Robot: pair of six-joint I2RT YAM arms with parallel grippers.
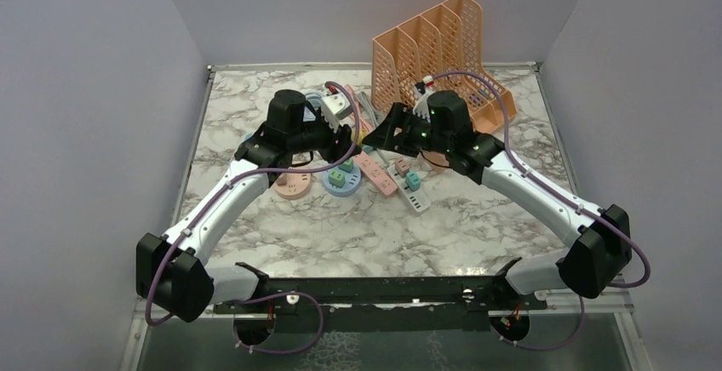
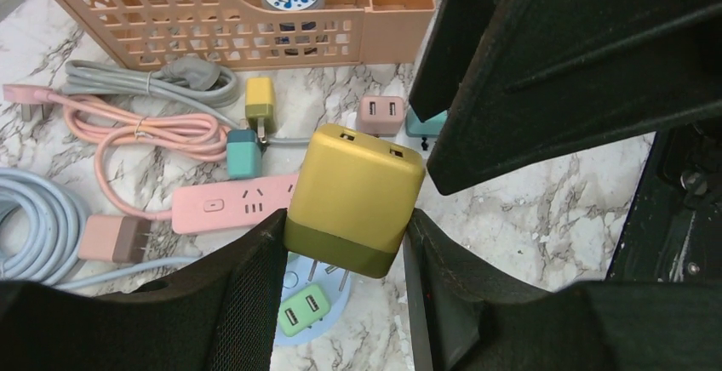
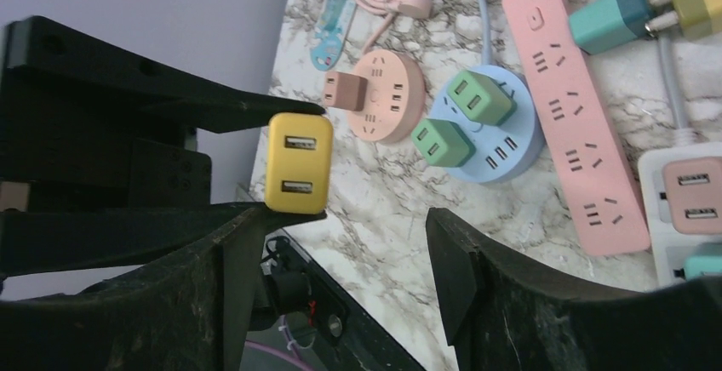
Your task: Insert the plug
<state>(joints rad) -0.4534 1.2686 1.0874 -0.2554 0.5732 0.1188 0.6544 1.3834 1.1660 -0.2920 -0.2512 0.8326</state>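
Note:
A yellow plug [image 2: 353,196] with two USB ports on its top face hangs in the air, and my left gripper [image 2: 345,222] is shut on its sides. Its prong side faces back toward the gripper's palm, over the blue round power strip [image 2: 349,299], clear of it. In the right wrist view the same plug [image 3: 298,164] shows between the left gripper's black fingers [image 3: 213,111]. My right gripper [image 3: 345,218] stands open close beside the left one, with nothing between its jaws. From above, both grippers [image 1: 345,144] [image 1: 379,137] meet over the strips.
Two green plugs [image 3: 479,96] [image 3: 441,141] sit in the blue strip [image 3: 511,145]. Nearby lie a pink strip [image 3: 570,107], a white strip [image 1: 413,191] and a peach round strip [image 3: 387,94]. Coiled cables [image 2: 128,128] and an orange file rack [image 1: 438,52] are behind.

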